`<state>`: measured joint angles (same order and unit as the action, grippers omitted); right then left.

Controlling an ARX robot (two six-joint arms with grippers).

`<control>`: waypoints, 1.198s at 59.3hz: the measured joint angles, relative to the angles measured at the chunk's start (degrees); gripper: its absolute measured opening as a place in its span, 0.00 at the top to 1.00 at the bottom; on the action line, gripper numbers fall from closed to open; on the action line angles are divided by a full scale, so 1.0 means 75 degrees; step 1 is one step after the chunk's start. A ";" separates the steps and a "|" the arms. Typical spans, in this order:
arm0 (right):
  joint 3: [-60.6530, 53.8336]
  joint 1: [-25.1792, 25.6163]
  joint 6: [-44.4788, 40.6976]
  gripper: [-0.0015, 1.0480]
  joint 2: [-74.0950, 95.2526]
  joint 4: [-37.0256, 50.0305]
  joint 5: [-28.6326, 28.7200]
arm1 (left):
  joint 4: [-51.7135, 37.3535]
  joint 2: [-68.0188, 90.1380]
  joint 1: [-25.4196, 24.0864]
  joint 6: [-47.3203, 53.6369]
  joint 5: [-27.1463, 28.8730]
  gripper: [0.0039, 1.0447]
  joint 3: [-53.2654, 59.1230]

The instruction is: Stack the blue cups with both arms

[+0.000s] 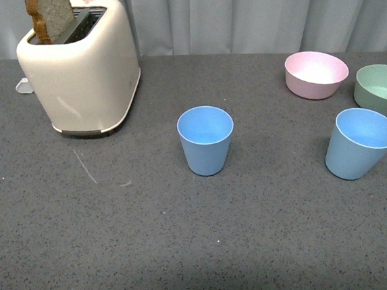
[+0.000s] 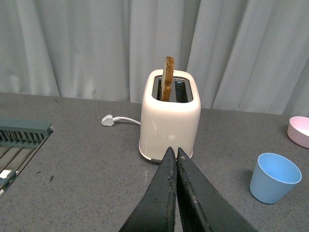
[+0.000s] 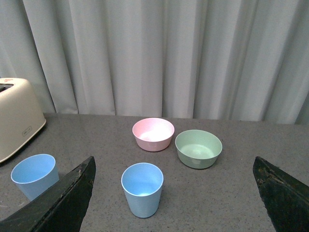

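Two light blue cups stand upright and apart on the grey table. One cup (image 1: 206,140) is near the middle, the other cup (image 1: 360,142) is at the right, in front of the bowls. Neither arm shows in the front view. In the left wrist view my left gripper (image 2: 174,152) is shut and empty, its tips in front of the toaster, with the middle cup (image 2: 274,177) off to one side. In the right wrist view my right gripper (image 3: 174,166) is open wide and empty, back from the right cup (image 3: 142,189); the middle cup (image 3: 34,175) shows beside one finger.
A cream toaster (image 1: 82,68) with a slice of toast (image 1: 49,17) stands at the back left, its plug (image 2: 108,120) beside it. A pink bowl (image 1: 316,74) and a green bowl (image 1: 382,90) sit at the back right. A green rack (image 2: 19,140) lies at the far left.
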<state>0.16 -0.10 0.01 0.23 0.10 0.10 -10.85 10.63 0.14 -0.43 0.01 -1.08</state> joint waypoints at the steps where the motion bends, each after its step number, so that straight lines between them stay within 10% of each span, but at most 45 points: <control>1: 0.0000 0.0000 0.0000 0.09 0.0000 0.0000 -0.0003 | 0.0026 -0.0029 0.0003 0.0000 0.0000 0.97 0.0000; 23: 0.0000 0.0000 0.0000 0.09 0.0000 0.0000 0.0000 | 0.1431 -0.1376 0.0000 -0.0006 -0.0003 0.96 -0.0003; 39: 0.0154 -0.0160 -0.1204 0.09 0.0784 -0.0102 -0.1180 | 0.1431 -0.1387 0.0003 -0.0003 0.0003 0.46 -0.0003; 54: 0.1236 0.0912 -0.1303 0.09 0.5161 0.1897 0.0187 | 0.1431 -0.1390 0.0003 0.0000 0.0003 0.05 -0.0003; 71: 0.3745 0.0880 -0.0364 0.09 1.0174 0.1457 0.0373 | 0.1431 -0.1390 0.0003 0.0006 0.0000 0.06 -0.0003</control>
<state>28.25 6.50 -2.72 76.53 11.03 2.90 -0.12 0.21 0.16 -0.38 0.01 -1.10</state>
